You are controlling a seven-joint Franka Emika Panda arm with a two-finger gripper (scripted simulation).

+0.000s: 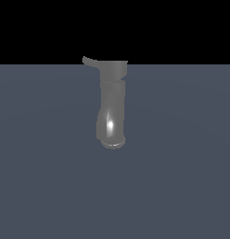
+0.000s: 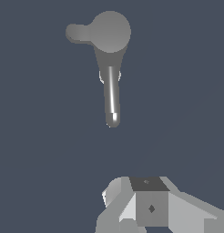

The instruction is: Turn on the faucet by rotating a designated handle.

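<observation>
**Faucet alone on floor, gripper well apart**

Exterior view: grey glossy faucet (image 1: 111, 105) stands on the flat blue-grey floor (image 1: 182, 177), wide cap at top, round base rim at the bottom. Thin handle (image 1: 90, 61) sticks out from the cap toward the exterior view's left. No arm visible here.

Wrist view: faucet (image 2: 111, 68) seen from above, round cap with a lever-like part sticking out sideways. Gripper (image 2: 145, 209) only partly in frame, well apart from faucet, touching nothing. Fingertips cut off, so cannot tell how wide it stands.
</observation>
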